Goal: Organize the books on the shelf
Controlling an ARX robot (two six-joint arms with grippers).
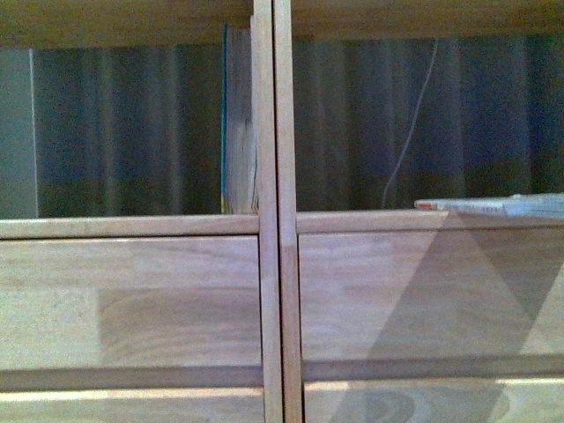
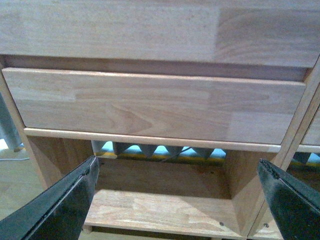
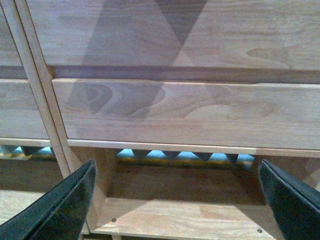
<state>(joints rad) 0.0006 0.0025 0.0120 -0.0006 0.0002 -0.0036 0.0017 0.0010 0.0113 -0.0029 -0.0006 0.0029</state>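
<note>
The light-wood shelf point(image 1: 269, 220) fills the front view with two open compartments above drawer fronts point(image 1: 132, 300). A tall thin book with a teal edge point(image 1: 236, 123) stands upright against the centre divider in the left compartment. A thin paperback with a white spine and red block point(image 1: 493, 205) lies flat on the right compartment's floor, at the right. Neither gripper shows in the front view. My left gripper point(image 2: 177, 192) is open and empty, facing a low open compartment under a drawer point(image 2: 150, 105). My right gripper point(image 3: 175, 192) is open and empty, facing the neighbouring low compartment.
A thin white cable point(image 1: 410, 132) hangs behind the right upper compartment, in front of a dark curtain. The bottom boards point(image 2: 160, 210) point(image 3: 185, 215) of the low compartments are bare wood. A blue and yellow strip shows behind them point(image 3: 165, 156).
</note>
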